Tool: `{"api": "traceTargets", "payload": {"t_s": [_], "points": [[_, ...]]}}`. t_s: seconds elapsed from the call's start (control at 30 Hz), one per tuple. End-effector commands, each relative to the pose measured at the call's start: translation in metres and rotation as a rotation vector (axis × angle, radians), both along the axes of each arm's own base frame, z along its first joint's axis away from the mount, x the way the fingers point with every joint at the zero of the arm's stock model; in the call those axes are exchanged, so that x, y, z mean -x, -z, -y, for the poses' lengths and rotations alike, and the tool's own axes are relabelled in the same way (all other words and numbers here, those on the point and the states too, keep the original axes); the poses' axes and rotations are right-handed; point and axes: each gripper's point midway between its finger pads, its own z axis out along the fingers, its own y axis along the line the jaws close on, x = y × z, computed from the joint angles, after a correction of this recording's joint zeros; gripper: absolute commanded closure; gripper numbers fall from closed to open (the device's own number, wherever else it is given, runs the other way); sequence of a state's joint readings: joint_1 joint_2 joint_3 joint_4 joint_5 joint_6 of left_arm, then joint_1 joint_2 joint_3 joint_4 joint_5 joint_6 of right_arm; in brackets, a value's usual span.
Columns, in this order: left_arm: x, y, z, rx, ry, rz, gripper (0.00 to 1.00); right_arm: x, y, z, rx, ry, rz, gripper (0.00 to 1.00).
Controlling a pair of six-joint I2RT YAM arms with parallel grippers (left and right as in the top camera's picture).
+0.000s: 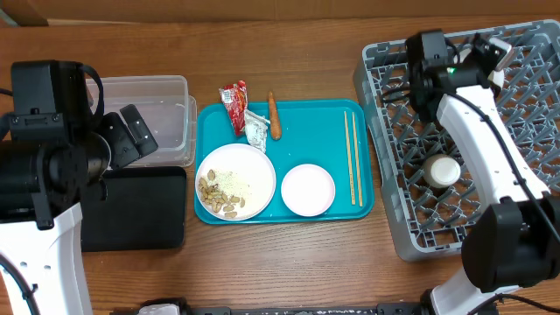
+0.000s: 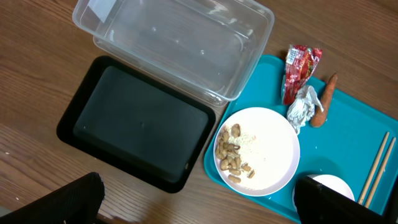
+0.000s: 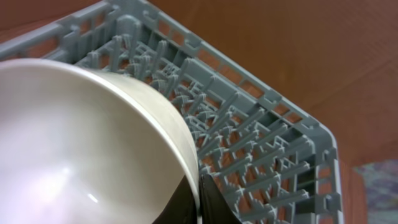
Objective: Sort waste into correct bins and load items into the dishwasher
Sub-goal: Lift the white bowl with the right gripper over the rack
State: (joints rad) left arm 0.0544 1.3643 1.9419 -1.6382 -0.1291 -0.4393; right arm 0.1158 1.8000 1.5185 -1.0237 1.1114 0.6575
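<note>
Overhead, open table [image 1: 289, 262] borders the teal tray [image 1: 306, 131] at six o'clock, left gripper [image 2: 199, 183] gapes wide, right gripper [image 3: 199, 202] pinches a white bowl [image 3: 74, 143] by its rim, and the red wrapper [image 1: 234, 103] print is unreadable.

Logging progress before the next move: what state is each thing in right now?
Left end effector: open, empty.
Right end effector: shut on held bowl, over dish rack.
Clear tub: empty.
Black tray: empty.
Plate: holds nuts and rice scraps.
Small bowl: empty, upright on teal tray.
Rack bowl: resting in dish rack.
Chopsticks: side by side on teal tray.
</note>
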Motion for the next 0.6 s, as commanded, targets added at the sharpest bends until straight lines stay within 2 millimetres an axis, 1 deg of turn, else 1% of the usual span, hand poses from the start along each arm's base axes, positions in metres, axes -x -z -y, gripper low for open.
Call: {"api": "traceTargets", "payload": {"t_s": [0.0,0.13,0.37,0.57], "points": [[-0.001,0.001,-0.004,-0.008,-0.021,-0.003,0.0,0.009,0.0,0.019,0.119,0.035,-0.042,0.96],[-0.001,0.001,-0.004,-0.008,-0.021,-0.003,0.0,0.009,0.007,0.028,0.108,0.052,-0.031,0.96],[-0.001,0.001,-0.004,-0.009,-0.021,-0.003,0.0,0.002,0.018,0.032,0.065,0.051,-0.018,0.96],[-0.001,0.001,-0.004,-0.008,-0.021,-0.004,0.0,-0.004,0.042,0.031,0.08,0.017,-0.137,0.96]]}}
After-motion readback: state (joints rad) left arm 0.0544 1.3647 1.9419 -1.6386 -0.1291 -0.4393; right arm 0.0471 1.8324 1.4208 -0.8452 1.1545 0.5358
